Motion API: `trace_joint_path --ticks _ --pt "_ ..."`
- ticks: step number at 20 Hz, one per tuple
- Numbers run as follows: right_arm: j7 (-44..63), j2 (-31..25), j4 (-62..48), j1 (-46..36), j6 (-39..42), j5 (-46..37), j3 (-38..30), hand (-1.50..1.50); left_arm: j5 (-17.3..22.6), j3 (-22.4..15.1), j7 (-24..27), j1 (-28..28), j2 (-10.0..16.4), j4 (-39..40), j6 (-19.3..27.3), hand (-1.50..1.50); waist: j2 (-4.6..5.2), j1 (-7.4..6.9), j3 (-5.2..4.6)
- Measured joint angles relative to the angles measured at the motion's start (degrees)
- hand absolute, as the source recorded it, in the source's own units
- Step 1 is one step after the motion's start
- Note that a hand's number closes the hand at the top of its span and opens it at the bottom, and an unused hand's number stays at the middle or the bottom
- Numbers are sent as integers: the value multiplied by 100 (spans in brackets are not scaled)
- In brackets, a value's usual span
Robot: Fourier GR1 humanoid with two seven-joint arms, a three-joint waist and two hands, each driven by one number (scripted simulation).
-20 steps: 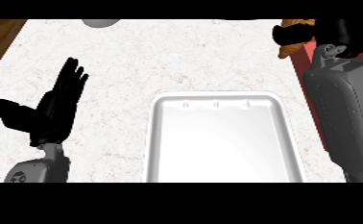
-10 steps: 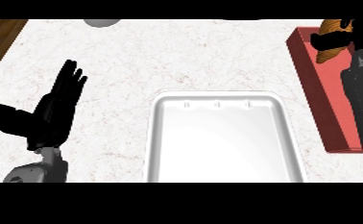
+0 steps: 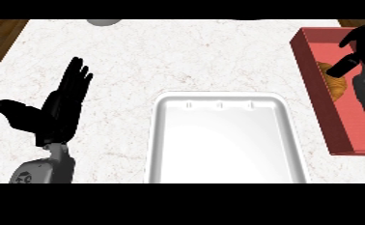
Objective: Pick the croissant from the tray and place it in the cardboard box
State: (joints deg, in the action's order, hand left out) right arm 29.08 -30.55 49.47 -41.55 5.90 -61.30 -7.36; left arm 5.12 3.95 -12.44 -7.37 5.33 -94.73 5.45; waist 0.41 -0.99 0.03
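Observation:
The brown croissant (image 3: 335, 80) lies inside the red box (image 3: 318, 98) at the right edge of the head view. My right hand (image 3: 351, 55) hovers just above it at the frame's right edge, fingers spread off the croissant, so the hand is open. The white tray (image 3: 222, 142) sits at lower centre with nothing in it. My left hand (image 3: 58, 105) rests open at the left, fingers pointing up, away from both tray and box.
A grey round object (image 3: 105, 21) peeks in at the top edge of the white marble counter (image 3: 178, 60). Brown wood shows at the top left corner (image 3: 10, 28).
My right hand carried the croissant rightward over the red box and let it go; the croissant now lies inside. My right arm has moved aside, showing more of the box. The left hand stays put.

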Motion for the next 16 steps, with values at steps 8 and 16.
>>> trace_joint_path --ticks 8,16 --pt "-1199 -83 -260 -65 -1702 408 -628 -150 47 24 -32 39 33 -59 -58 0 -3 6 9" --pt "-2023 136 64 -286 -2478 1757 -1647 -150 133 156 -8 66 97 -12 -107 0 -37 75 5"
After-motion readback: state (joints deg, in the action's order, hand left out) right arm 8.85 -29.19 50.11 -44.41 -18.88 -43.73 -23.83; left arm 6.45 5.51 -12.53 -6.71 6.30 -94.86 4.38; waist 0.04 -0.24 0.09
